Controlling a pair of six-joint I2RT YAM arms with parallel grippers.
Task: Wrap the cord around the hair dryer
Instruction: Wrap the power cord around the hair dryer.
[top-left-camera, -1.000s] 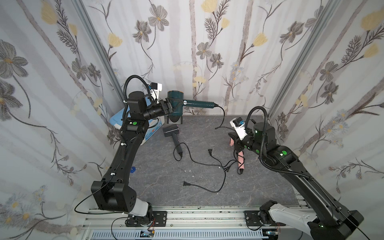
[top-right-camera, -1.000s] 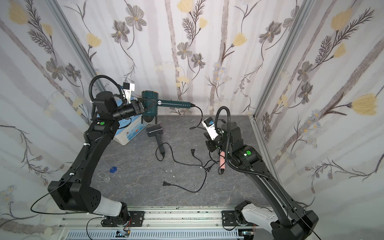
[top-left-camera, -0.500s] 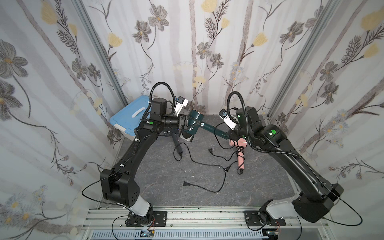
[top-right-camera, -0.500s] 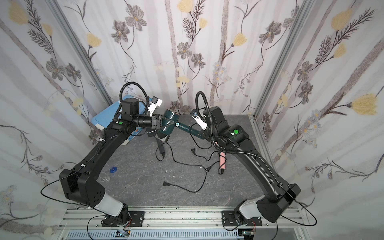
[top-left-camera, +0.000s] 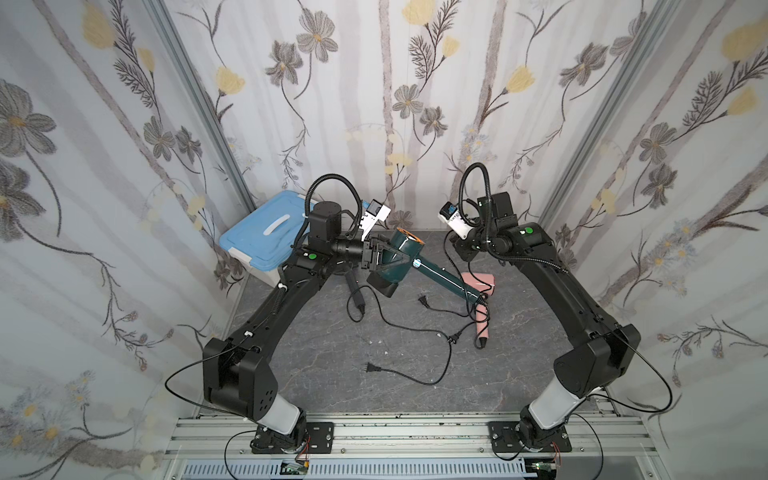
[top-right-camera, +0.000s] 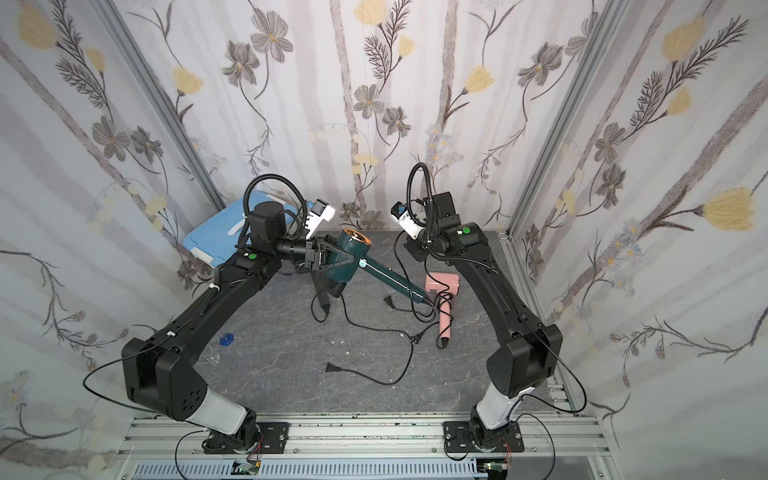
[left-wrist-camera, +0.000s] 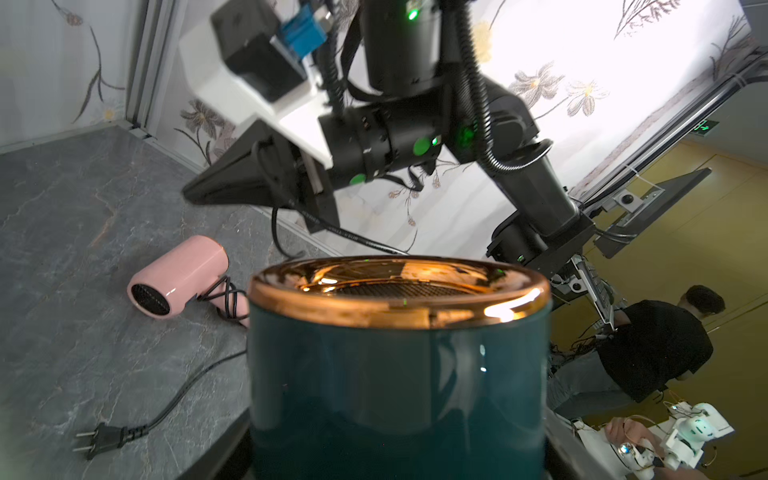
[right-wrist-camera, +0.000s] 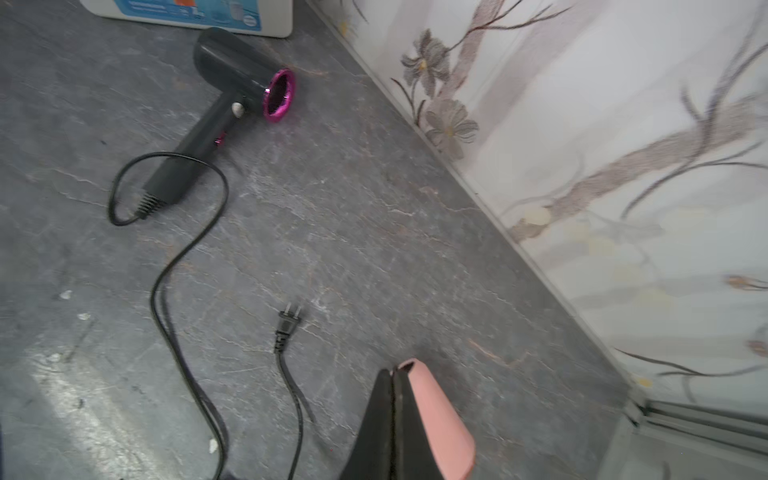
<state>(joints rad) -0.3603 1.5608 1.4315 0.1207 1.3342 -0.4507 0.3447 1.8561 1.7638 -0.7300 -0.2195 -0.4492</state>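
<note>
In both top views the left gripper (top-left-camera: 383, 259) clamps the barrel of the teal hair dryer (top-left-camera: 440, 276) at the table's (top-left-camera: 332, 374) twelve o'clock, handle slanting toward four o'clock; its cord (top-left-camera: 434, 308) runs up to the right gripper. Left wrist view: the right gripper (left-wrist-camera: 189, 194), pinched shut on the teal dryer's cord, hangs near the pink hair dryer (left-wrist-camera: 178, 274). Right wrist view: a black hair dryer (right-wrist-camera: 232, 83) lies flat.

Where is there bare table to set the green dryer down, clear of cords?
Bare: the front strip between the loose plug and the rail; also between the pink dryer and the right arm. Crowded: the middle, cords sprawling under the green dryer.
</note>
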